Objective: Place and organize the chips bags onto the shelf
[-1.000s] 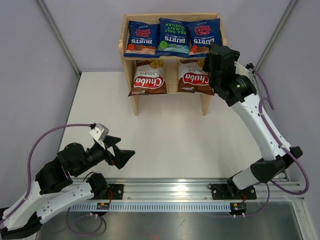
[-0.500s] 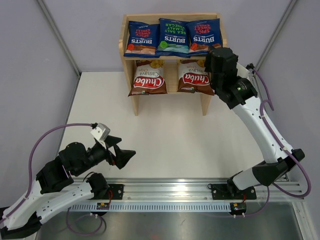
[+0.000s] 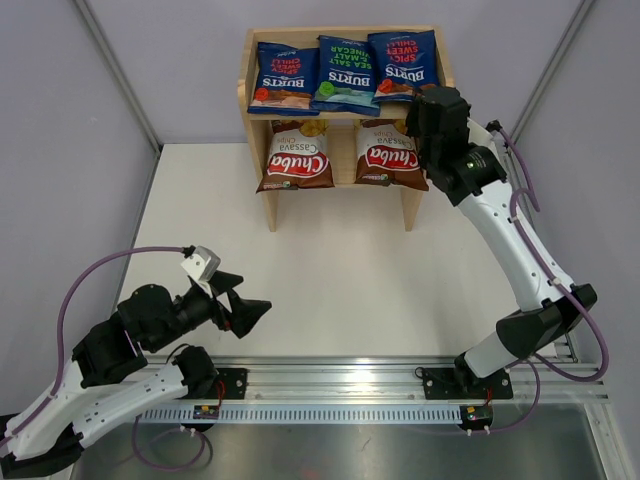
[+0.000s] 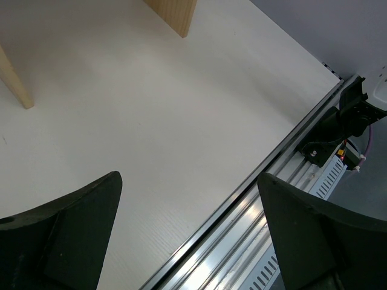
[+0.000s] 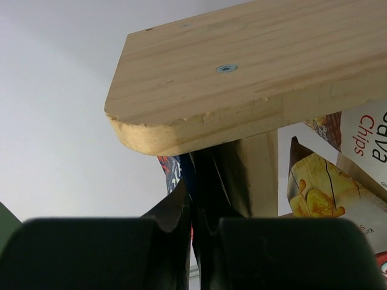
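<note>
Rightmost Burts bag (image 3: 403, 62) — in right tool (image 5: 192, 208)

A light wooden shelf (image 3: 270, 205) stands at the table's 12 o'clock edge. Three dark blue Burts bags (image 3: 346, 73) lie side by side on its top tier, the right Burts bag (image 3: 404, 62) nudged toward 12 o'clock. Two brown-and-white Chuba bags (image 3: 297, 157) lie side by side on the lower tier.

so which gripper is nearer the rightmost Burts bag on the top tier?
Right. The right gripper is shut on the near edge of the rightmost Burts bag. The left gripper hangs open over the table by the near rail, far from the shelf.
</note>
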